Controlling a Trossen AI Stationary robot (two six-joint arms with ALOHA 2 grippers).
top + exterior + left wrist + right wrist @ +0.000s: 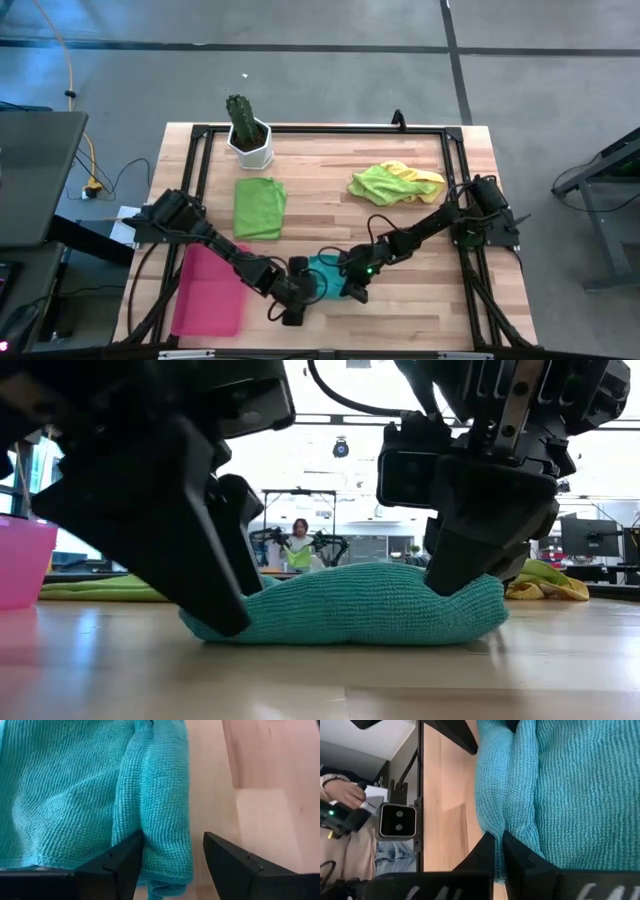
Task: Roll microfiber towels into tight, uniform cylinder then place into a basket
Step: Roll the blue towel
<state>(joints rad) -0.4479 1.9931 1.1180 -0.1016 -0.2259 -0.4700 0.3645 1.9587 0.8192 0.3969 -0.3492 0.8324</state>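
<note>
The teal towel (pixel 325 270) lies bunched on the wood table near its front edge, with one edge folded into a thick ridge. It also shows in the low view (pixel 360 605). My left gripper (pixel 173 852) is open at the towel's left end (pixel 298 295), with the ridge between its fingers. My right gripper (pixel 498 840) is shut on the same ridge at the towel's right end (pixel 352 285). The green towel (pixel 260 207) lies flat, farther back. The lime green towel (pixel 378 183) and the yellow towel (pixel 425 178) lie crumpled together at the back right. The pink basket (pixel 210 290) sits at the front left. My left gripper comes down on the towel's left end from above, slanting. One finger (pixel 125 860) rests against the folded ridge (pixel 160 835). The other finger (pixel 230 862) stands on bare wood, just clear of the cloth. The towel lies on the table. My right gripper pinches the folded ridge (pixel 495 822) at the towel's right end between its two fingers. The ridge is several layers thick. The fingers come from above, slanting in from the table's right. The towel stays on the table, dented in at the fingers (pixel 455 575).
A white pot with a cactus (pixel 248 135) stands at the back left. A black frame (pixel 455 160) runs round the table's edges. A person shows in the room behind (pixel 300 540), and a person's hand shows in the right wrist view (pixel 345 795).
</note>
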